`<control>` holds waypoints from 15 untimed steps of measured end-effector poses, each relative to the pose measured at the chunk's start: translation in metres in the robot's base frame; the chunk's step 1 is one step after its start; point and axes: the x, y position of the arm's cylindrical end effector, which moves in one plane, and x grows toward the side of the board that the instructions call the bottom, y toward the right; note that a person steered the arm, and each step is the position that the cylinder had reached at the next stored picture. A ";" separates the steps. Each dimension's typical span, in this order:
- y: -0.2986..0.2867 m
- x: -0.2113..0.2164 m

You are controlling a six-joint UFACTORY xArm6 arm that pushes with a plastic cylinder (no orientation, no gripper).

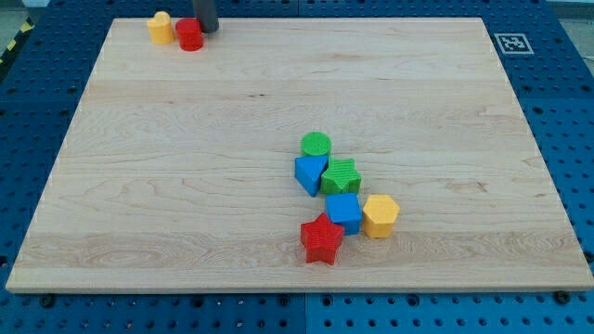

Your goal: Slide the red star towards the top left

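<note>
The red star [321, 240] lies low on the wooden board [186, 167], a little right of centre, touching the blue cube [344, 211] at its upper right. My tip [205, 28] is at the view's top left, just right of a red block [189, 34] and close to it. The tip is far from the red star, up and to the left of it.
A yellow block [161, 27] sits left of the red block at the top left. A cluster above the star holds a green round block [316, 145], a blue triangle [309, 173], a green star [342, 174] and a yellow hexagon [380, 215].
</note>
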 end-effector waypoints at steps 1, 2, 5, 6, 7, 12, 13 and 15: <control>0.050 0.009; 0.112 0.035; 0.211 0.210; 0.269 0.256; 0.318 0.310; 0.218 0.406; 0.196 0.405; 0.170 0.396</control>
